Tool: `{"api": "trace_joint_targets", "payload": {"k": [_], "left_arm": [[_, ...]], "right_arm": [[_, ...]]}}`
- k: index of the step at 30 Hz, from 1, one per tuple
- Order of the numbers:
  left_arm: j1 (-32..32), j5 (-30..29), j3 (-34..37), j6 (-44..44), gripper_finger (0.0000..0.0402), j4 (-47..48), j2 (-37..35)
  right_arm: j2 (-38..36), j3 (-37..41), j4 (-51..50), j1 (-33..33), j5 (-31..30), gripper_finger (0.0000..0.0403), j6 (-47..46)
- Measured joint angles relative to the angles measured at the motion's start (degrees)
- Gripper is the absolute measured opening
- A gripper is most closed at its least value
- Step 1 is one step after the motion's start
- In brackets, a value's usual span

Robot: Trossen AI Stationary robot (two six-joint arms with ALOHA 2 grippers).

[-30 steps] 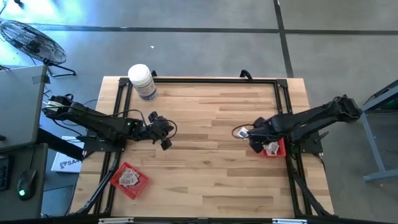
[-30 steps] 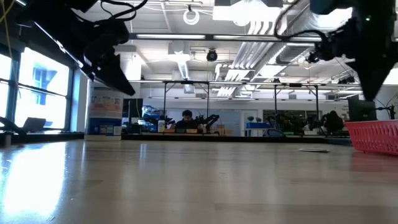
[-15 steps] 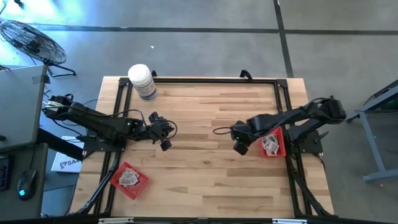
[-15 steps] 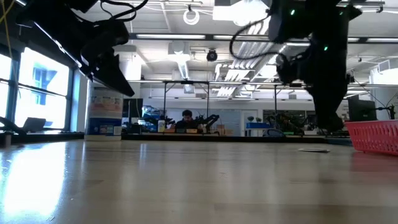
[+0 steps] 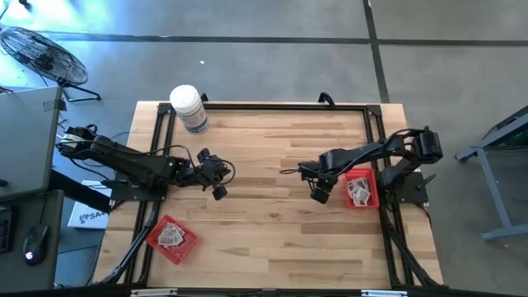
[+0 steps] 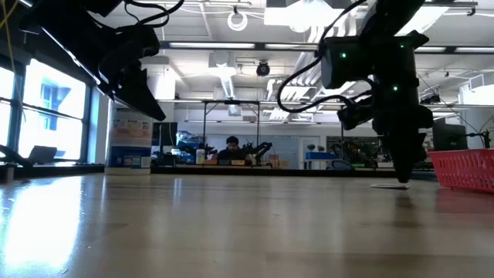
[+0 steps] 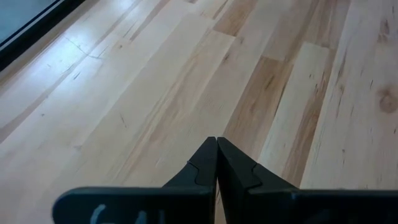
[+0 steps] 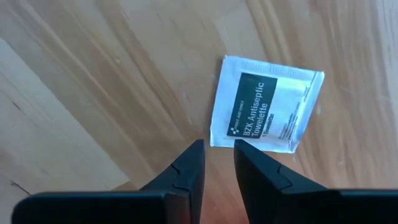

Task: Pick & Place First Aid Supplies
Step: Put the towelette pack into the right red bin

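You are working the pick step with the right gripper; it is hanging just over a lone packet lying flat on the table, close beside the right red tray; its fingers are standing a small way apart and holding nothing, with the packet's near edge just beyond the tips. The gap is looking too narrow to take the packet flat, so I judge the next move is calling for a wider opening or a nudge forward, then a descent that catches one edge of the packet between the pads.

The packet is a thin, square-ish white sachet with crimped margins and a dark green label printed in white; it is looking slick and limp, so I expect it to be sliding on the board rather than lifting cleanly. The table is pale butcher-block wood, smooth, with long grain lines. More packets are sitting in the right tray and in the left tray, both shallow red mesh-like baskets.

Your left gripper is waiting over bare wood on the table's left half, fingers pressed together and empty.
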State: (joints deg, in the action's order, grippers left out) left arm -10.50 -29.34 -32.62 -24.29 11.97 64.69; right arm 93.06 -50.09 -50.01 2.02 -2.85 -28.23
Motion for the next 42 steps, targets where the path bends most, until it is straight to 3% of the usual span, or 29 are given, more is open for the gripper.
{"api": "trace_joint_targets", "payload": {"k": [14, 23, 32, 42], "left_arm": [[0.0, 0.4, 0.0, 0.0, 0.0001, 0.2, 0.0], [0.0, 0.4, 0.0, 0.0, 0.0001, 0.2, 0.0], [0.0, 0.4, 0.0, 0.0, 0.0001, 0.0, 0.0], [0.0, 0.4, 0.0, -0.1, 0.0001, 0.0, 0.0]], "right_arm": [[0.0, 0.1, 2.2, 0.0, -0.4, 0.0081, 2.9], [-0.4, 5.3, 5.9, -0.1, -1.8, 0.008, 2.5], [-0.5, 5.7, 6.9, -0.1, -1.4, 0.0079, 3.7], [-0.5, 5.8, 7.4, -0.1, -1.0, 0.0006, 3.4]]}}
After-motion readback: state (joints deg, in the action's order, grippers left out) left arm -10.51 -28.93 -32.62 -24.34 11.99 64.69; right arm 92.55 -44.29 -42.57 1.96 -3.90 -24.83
